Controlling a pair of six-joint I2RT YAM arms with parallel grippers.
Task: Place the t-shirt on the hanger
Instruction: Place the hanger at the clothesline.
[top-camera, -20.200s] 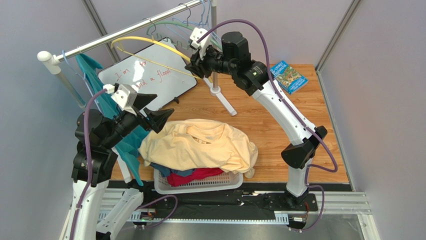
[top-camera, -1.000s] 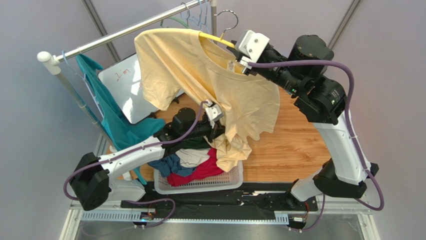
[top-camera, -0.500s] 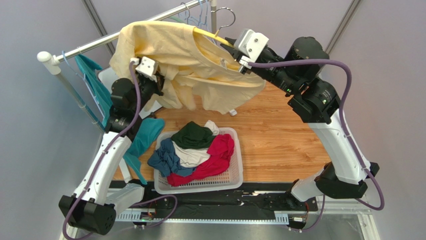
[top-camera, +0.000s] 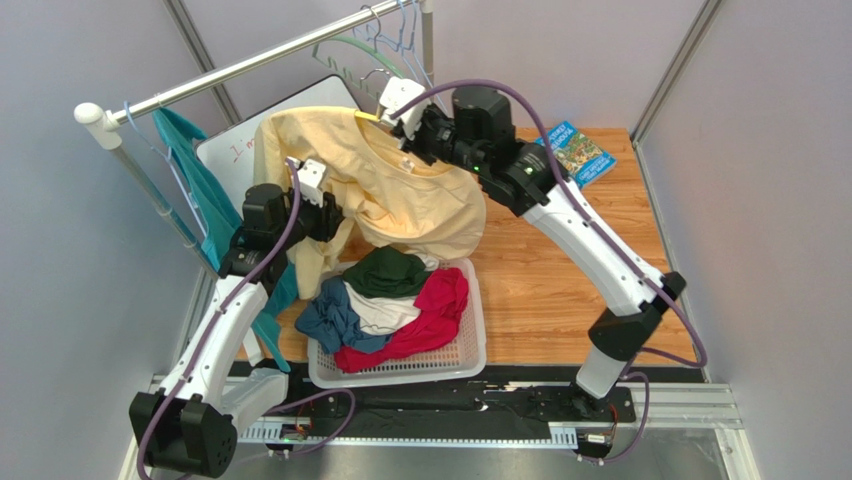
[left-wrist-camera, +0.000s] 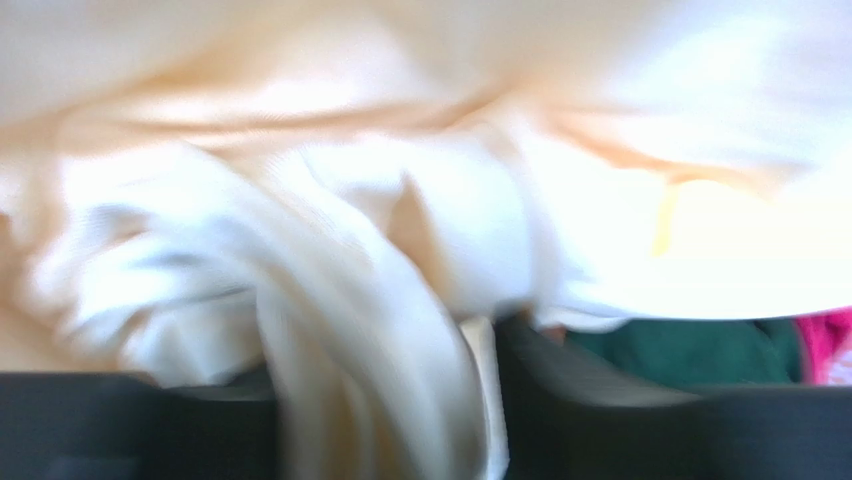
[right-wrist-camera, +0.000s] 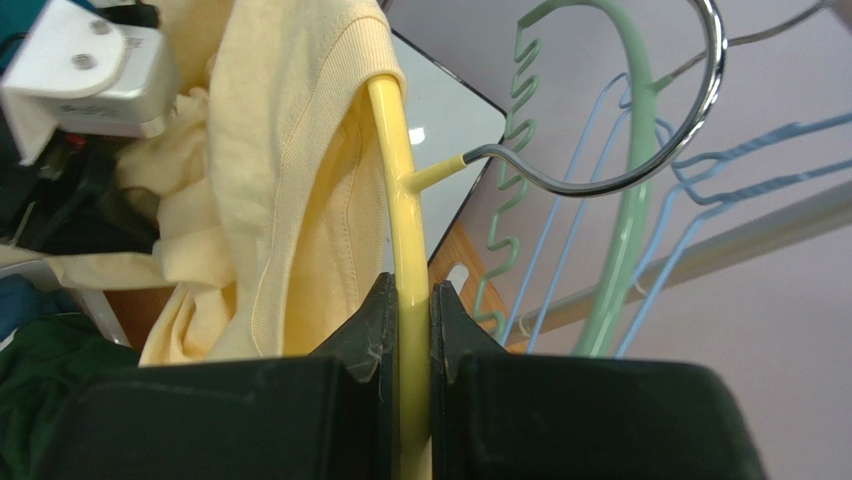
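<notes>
The cream-yellow t-shirt (top-camera: 400, 195) hangs bunched over the yellow hanger (right-wrist-camera: 392, 150), just above the basket. Its ribbed edge lies over one hanger arm in the right wrist view (right-wrist-camera: 290, 140). My right gripper (right-wrist-camera: 408, 300) is shut on the hanger's yellow bar below the silver hook (right-wrist-camera: 640, 170); in the top view it (top-camera: 385, 122) sits at the shirt's upper edge. My left gripper (top-camera: 330, 218) is buried in the shirt's left side. In the blurred left wrist view a strand of the t-shirt (left-wrist-camera: 380, 330) runs down between the dark fingers of this gripper (left-wrist-camera: 400, 400), which is partly open.
A white basket (top-camera: 478, 340) of red, dark green, blue and white clothes sits under the shirt. Behind are a clothes rail (top-camera: 250, 65) with a teal garment (top-camera: 205, 210), a pale green hanger (right-wrist-camera: 630, 200) and light blue hangers (right-wrist-camera: 740, 170), a whiteboard (top-camera: 235, 150) and a book (top-camera: 577, 152).
The left arm has come down and inward, and the right arm has risen slightly, with the hanger and shirt. The shirt, bunched on the basket before, now hangs on the hanger above it.
</notes>
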